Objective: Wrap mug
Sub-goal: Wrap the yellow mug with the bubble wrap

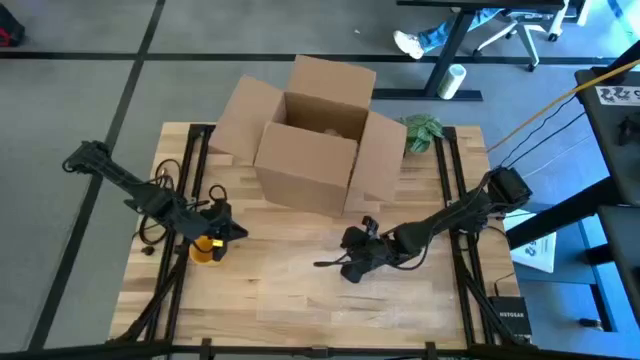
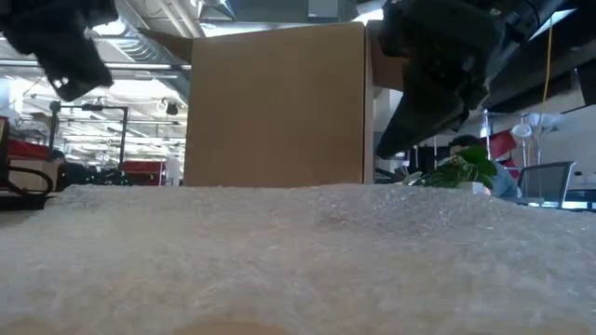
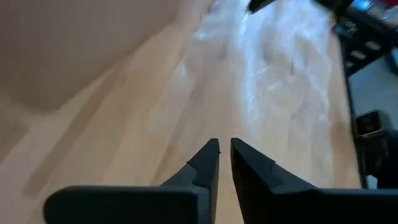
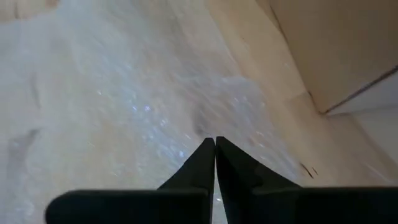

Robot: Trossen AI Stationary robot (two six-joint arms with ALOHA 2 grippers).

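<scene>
A yellow mug (image 1: pixel 206 250) stands on the wooden table (image 1: pixel 440 310) at its left side, just under my left arm's wrist; no other view shows it. A clear sheet of bubble wrap (image 1: pixel 320 290) lies flat on the table's near middle and fills the low view's foreground (image 2: pixel 298 251). My left gripper (image 1: pixel 240 234) hovers beside the mug, pointing toward the wrap. Its fingers (image 3: pixel 224 144) are all but shut, with only a narrow slit and nothing between them. My right gripper (image 1: pixel 320 265) is shut (image 4: pixel 215 142) above the wrap's far part and holds nothing.
An open cardboard box (image 1: pixel 320 130) stands at the table's far middle, its flaps spread out. A green plant (image 1: pixel 420 130) lies to its right. Black cables (image 1: pixel 155 215) lie by the left arm. Bare wood shows between the box and the wrap.
</scene>
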